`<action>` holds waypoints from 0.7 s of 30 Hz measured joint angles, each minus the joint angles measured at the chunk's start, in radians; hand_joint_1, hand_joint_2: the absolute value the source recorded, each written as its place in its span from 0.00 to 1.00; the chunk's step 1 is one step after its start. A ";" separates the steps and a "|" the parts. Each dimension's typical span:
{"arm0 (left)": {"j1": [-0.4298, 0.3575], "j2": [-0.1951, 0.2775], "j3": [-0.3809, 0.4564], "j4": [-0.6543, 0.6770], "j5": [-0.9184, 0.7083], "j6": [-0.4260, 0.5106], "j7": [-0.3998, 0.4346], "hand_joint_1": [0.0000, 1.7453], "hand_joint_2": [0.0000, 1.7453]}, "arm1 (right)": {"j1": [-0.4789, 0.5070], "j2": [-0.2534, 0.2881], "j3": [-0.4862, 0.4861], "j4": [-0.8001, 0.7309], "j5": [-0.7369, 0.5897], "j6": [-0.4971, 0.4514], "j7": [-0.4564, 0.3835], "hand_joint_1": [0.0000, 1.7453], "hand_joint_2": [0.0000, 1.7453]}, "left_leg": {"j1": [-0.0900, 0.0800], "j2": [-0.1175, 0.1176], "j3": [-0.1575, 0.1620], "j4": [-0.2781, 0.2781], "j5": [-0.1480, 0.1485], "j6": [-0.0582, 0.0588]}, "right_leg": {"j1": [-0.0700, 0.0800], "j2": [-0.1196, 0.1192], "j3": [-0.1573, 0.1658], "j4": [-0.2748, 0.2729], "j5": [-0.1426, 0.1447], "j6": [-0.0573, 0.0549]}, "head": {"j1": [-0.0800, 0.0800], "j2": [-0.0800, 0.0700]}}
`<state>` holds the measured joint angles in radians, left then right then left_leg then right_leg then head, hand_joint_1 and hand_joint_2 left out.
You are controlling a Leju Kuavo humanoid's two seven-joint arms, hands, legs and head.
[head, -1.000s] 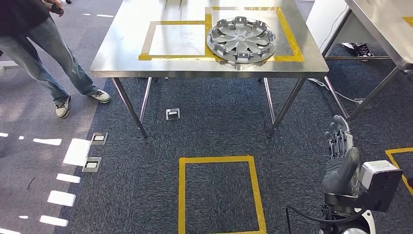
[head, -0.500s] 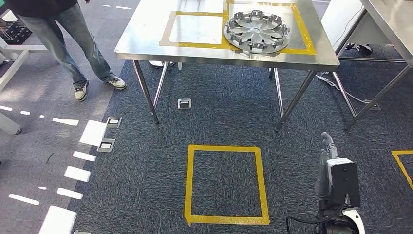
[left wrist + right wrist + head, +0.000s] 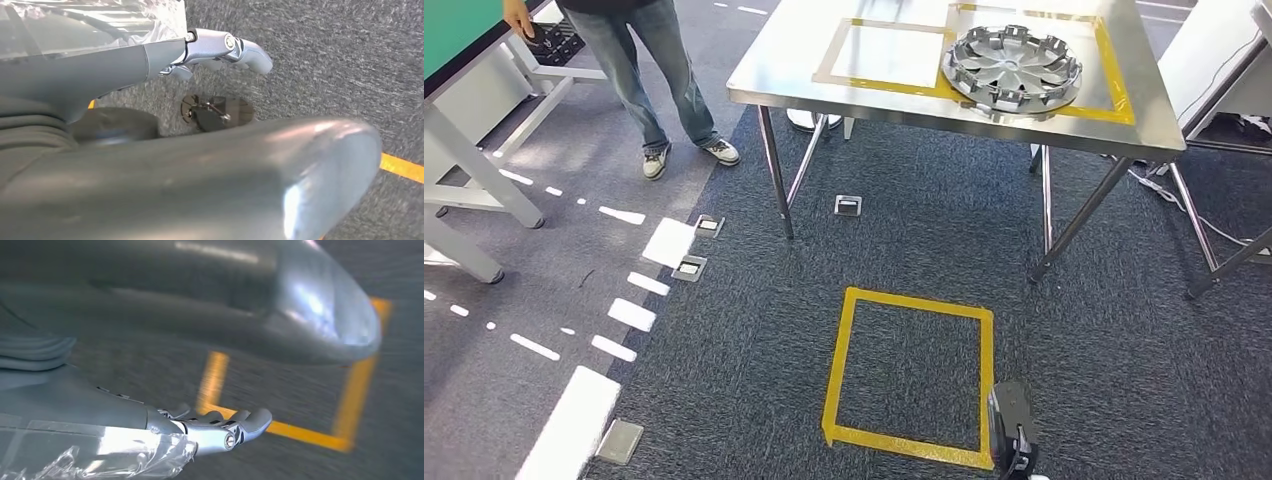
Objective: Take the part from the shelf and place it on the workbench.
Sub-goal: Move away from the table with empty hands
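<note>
The part, a silver wheel cover (image 3: 1012, 68), lies on the steel workbench (image 3: 794, 70) inside a yellow taped frame at the table's right end. My left hand (image 3: 125, 65) hangs over the dark carpet with its fingers (image 3: 220, 47) stretched out and nothing in it. My right hand (image 3: 100, 412) also hangs above the carpet, fingers (image 3: 220, 430) extended and apart from the thumb, holding nothing. In the head view a dark piece of my right arm (image 3: 1011, 425) shows at the bottom edge, far from the workbench.
A person in jeans (image 3: 654, 70) stands at the workbench's left corner. A green-topped table on white legs (image 3: 464, 120) is at far left. A yellow taped square (image 3: 911, 375) marks the carpet ahead. Floor sockets (image 3: 848, 205) and another table's legs (image 3: 1214, 240) are nearby.
The whole picture has shifted: the camera has turned left, so the workbench now sits to the right. My right arm has dropped from raised at the right to the bottom edge.
</note>
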<state>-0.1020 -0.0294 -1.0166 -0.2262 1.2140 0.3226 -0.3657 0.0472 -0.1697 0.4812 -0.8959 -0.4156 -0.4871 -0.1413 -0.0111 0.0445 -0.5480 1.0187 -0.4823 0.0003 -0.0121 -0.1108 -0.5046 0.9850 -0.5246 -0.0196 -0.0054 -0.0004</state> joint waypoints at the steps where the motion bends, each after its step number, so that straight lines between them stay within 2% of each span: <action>1: 0.000 0.000 0.000 0.000 0.000 0.000 -0.001 0.00 0.00 | -0.009 0.014 0.006 0.050 -0.008 0.011 0.020 0.00 0.00 | -0.004 0.005 0.005 -0.012 -0.008 0.009 | 0.002 -0.009 -0.001 0.000 0.001 0.005 | 0.000 0.000; 3: 0.004 0.000 -0.002 0.000 0.000 0.001 -0.003 0.00 0.00 | -0.024 0.037 0.016 0.141 -0.019 0.030 0.064 0.00 0.00 | -0.003 -0.007 0.002 -0.022 -0.005 0.024 | 0.004 -0.020 0.002 -0.002 0.001 0.016 | 0.002 0.000; 4: 0.006 0.000 -0.002 0.000 0.000 0.001 -0.004 0.00 0.00 | -0.031 0.045 0.019 0.175 -0.023 0.038 0.086 0.00 0.00 | -0.001 -0.015 0.002 -0.028 -0.002 0.029 | 0.003 -0.008 0.001 0.002 -0.005 0.022 | 0.003 0.000; 5: 0.007 0.000 -0.002 0.000 0.000 0.001 -0.005 0.00 0.00 | -0.038 0.052 0.023 0.208 -0.027 0.047 0.110 0.00 0.00 | 0.003 -0.021 0.002 -0.033 0.003 0.034 | 0.001 0.017 -0.009 0.023 -0.023 0.027 | 0.006 0.000; 7: 0.005 -0.001 -0.003 0.000 0.001 0.000 -0.007 0.00 0.00 | -0.050 0.062 0.029 0.267 -0.034 0.062 0.156 0.00 0.00 | 0.007 -0.036 0.000 -0.038 0.009 0.041 | -0.003 0.079 -0.061 0.130 -0.084 0.033 | 0.016 0.000; 8: 0.004 -0.002 -0.003 0.000 0.003 -0.001 -0.008 0.00 0.00 | -0.053 0.067 0.033 0.298 -0.038 0.070 0.181 0.00 0.00 | 0.008 -0.046 -0.003 -0.037 0.010 0.043 | -0.004 0.096 -0.097 0.202 -0.114 0.034 | 0.021 0.000; 9: 0.004 -0.003 -0.003 0.000 0.006 -0.003 -0.010 0.00 0.00 | -0.053 0.072 0.035 0.326 -0.041 0.077 0.201 0.00 0.00 | 0.007 -0.058 -0.005 -0.035 0.010 0.043 | -0.004 0.103 -0.125 0.257 -0.130 0.035 | 0.025 0.000; 10: 0.004 -0.004 -0.003 0.000 0.009 -0.004 -0.011 0.00 0.00 | -0.053 0.077 0.037 0.350 -0.044 0.083 0.217 0.00 0.00 | 0.007 -0.070 -0.007 -0.032 0.011 0.044 | -0.004 0.105 -0.138 0.279 -0.124 0.034 | 0.028 0.000; 11: 0.004 -0.005 -0.003 0.000 0.012 -0.006 -0.011 0.00 0.00 | -0.054 0.082 0.039 0.374 -0.046 0.087 0.229 0.00 0.00 | 0.007 -0.083 -0.008 -0.029 0.011 0.044 | -0.003 0.106 -0.133 0.262 -0.099 0.033 | 0.031 0.000; 12: 0.005 -0.005 -0.003 0.000 0.013 -0.007 -0.011 0.00 0.00 | -0.056 0.087 0.040 0.395 -0.048 0.089 0.236 0.00 0.00 | 0.007 -0.096 -0.009 -0.026 0.010 0.043 | -0.004 0.113 -0.111 0.208 -0.059 0.030 | 0.033 0.000; 14: 0.003 -0.006 -0.003 0.000 0.013 -0.008 -0.006 0.00 0.00 | -0.066 0.096 0.043 0.435 -0.051 0.088 0.241 0.00 0.00 | 0.006 -0.118 -0.014 -0.017 0.009 0.038 | -0.007 0.155 -0.056 0.079 0.002 0.024 | 0.038 0.000; 15: 0.002 -0.006 -0.003 0.000 0.012 -0.008 -0.002 0.00 0.00 | -0.071 0.099 0.044 0.453 -0.052 0.085 0.240 0.00 0.00 | 0.006 -0.128 -0.019 -0.012 0.010 0.032 | -0.008 0.174 -0.040 0.040 0.014 0.021 | 0.039 0.000; 16: 0.001 -0.006 -0.004 0.000 0.010 -0.005 0.001 0.00 0.00 | -0.074 0.103 0.045 0.468 -0.053 0.081 0.237 0.00 0.00 | 0.007 -0.138 -0.026 -0.009 0.012 0.026 | -0.008 0.184 -0.035 0.023 0.015 0.020 | 0.039 0.000; 18: 0.002 -0.006 -0.005 0.000 0.004 0.002 0.006 0.00 0.00 | -0.076 0.110 0.047 0.492 -0.055 0.071 0.229 0.00 0.00 | 0.011 -0.159 -0.036 -0.006 0.016 0.013 | -0.007 0.168 -0.036 0.018 0.017 0.013 | 0.038 0.000; 19: 0.004 -0.006 -0.007 0.001 0.000 0.006 0.007 0.00 0.00 | -0.077 0.114 0.049 0.501 -0.056 0.067 0.225 0.00 0.00 | 0.011 -0.157 -0.041 -0.002 0.013 0.008 | -0.009 0.155 -0.034 0.013 0.020 0.006 | 0.038 0.000; 21: 0.005 -0.006 -0.010 0.001 -0.006 0.014 0.007 0.00 0.00 | -0.081 0.121 0.050 0.517 -0.058 0.062 0.221 0.00 0.00 | 0.011 -0.120 -0.062 0.046 -0.021 -0.002 | -0.013 0.132 -0.030 0.003 0.027 -0.005 | 0.028 0.000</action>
<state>-0.0974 -0.0352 -1.0263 -0.2252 1.2081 0.3370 -0.3589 -0.0343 -0.0485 0.5316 -0.3787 -0.4731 -0.4254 0.0801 -0.0005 -0.0750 -0.6100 1.0645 -0.5037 -0.0017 -0.0253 0.0212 -0.5342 0.9880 -0.4977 -0.0250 0.0229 -0.0004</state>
